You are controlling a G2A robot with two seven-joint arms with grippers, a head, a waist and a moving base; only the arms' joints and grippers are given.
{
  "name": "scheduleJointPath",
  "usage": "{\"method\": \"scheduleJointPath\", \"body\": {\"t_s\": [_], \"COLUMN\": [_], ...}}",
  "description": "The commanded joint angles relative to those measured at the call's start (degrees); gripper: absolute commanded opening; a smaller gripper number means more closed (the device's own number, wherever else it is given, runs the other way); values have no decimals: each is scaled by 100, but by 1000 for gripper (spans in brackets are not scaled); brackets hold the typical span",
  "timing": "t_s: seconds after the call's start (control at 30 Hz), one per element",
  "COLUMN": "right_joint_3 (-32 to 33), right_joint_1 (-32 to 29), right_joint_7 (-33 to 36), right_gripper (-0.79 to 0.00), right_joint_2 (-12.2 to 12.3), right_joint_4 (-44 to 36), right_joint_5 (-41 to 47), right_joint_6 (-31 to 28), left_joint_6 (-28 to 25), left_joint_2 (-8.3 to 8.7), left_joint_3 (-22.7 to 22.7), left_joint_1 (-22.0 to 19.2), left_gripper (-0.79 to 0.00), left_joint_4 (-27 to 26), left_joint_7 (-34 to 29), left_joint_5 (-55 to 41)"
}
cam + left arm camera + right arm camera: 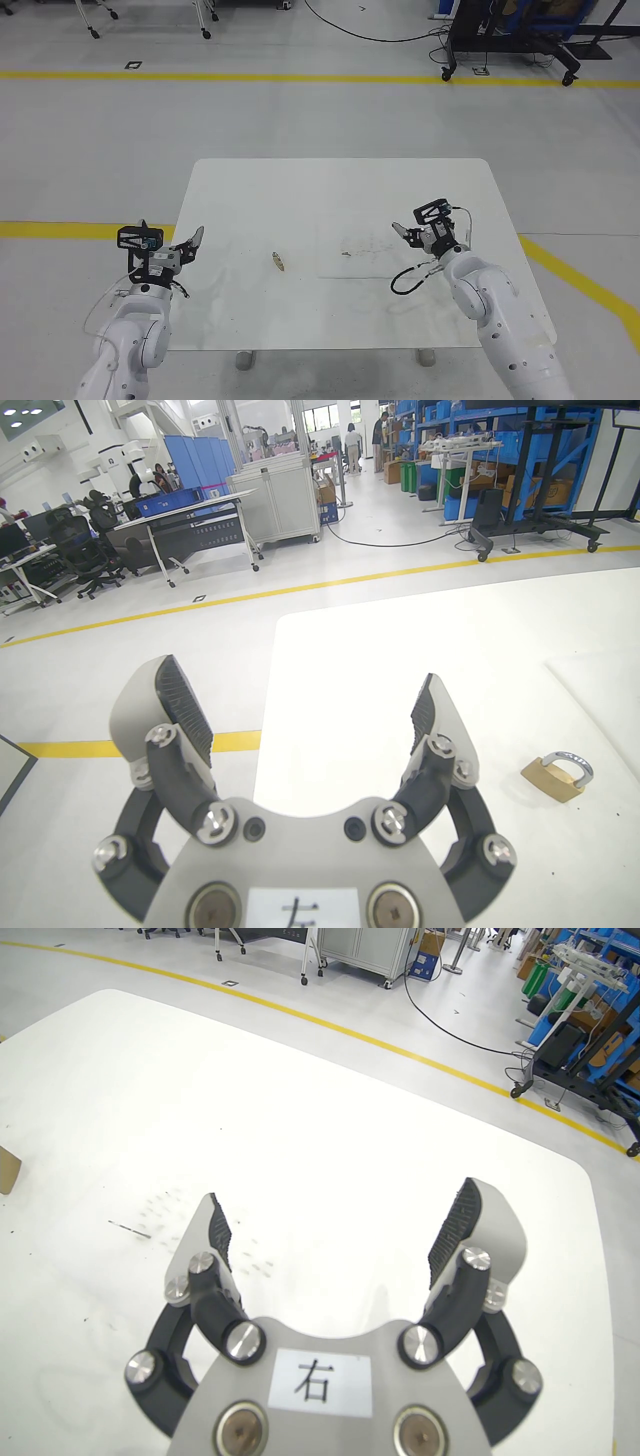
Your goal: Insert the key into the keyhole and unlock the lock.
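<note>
**White table, both grippers open and empty, padlock between them**

We see a white table [330, 190] on a pale workshop floor marked with yellow lines. In the top view, the left gripper [190, 243] sits at the table's left edge, in the lower left of the frame. In its own wrist view, the left gripper [297, 680] has its ribbed fingers [182, 705] spread wide apart, holding nothing and touching nothing. One finger is over the floor and the other over the table's edge.

The right gripper [405, 232] is over the table's right half, right of centre in the top view. Its wrist view shows the right gripper [340, 1195] just as widely spread and empty, with bare tabletop between the pads [452, 1228].

The brass padlock [278, 262] stands upright on the table just left of centre in the top view, between the two grippers and nearer the left one. It is well apart from both. From the left wrist, we see the padlock [555, 775] with its steel shackle beside the gripper, untouched.

A thin metal sliver [346, 252] lies between the padlock and the right gripper. It also shows from the right wrist [129, 1229], clear of the fingers. It is too small for us to tell whether it is the key.
</note>
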Motion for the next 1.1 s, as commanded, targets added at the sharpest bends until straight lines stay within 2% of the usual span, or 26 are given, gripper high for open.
{"method": "scheduleJointPath", "body": {"t_s": [0.0,0.33,0.4,0.47,0.63,0.7,0.87,0.9,1.0,1.07], "right_joint_3": [3,-10,-102,-290,-761,-926,-1343,-1406,-1653,-1763], "right_joint_1": [-3,-7,69,387,1214,1450,2098,2168,2427,2552], "right_joint_7": [-2,-10,-10,105,126,175,129,126,-115,-281], "right_gripper": [0,0,0,0,0,0,0,-9,-108,-114], "right_joint_2": [1,-1,-9,-23,-101,-125,-174,-181,-212,-226], "right_joint_4": [-3,3,113,495,1527,1829,2653,2731,3025,3203], "right_joint_5": [-1,27,163,419,793,838,897,846,676,514], "right_joint_6": [-2,-34,-336,-997,-2015,-2369,-3678,-3807,-4415,-4588], "left_joint_6": [0,0,0,0,0,0,0,0,0,0], "left_joint_2": [0,0,0,0,0,0,0,0,0,0], "left_joint_3": [0,0,0,0,0,0,0,0,0,0], "left_joint_1": [0,0,0,0,0,0,0,0,0,0], "left_gripper": [0,0,0,0,0,0,0,0,0,0], "left_joint_4": [0,0,0,0,0,0,0,0,0,0], "left_joint_7": [0,0,0,0,0,0,0,0,0,0], "left_joint_5": [0,0,0,0,0,0,0,0,0,0]}}
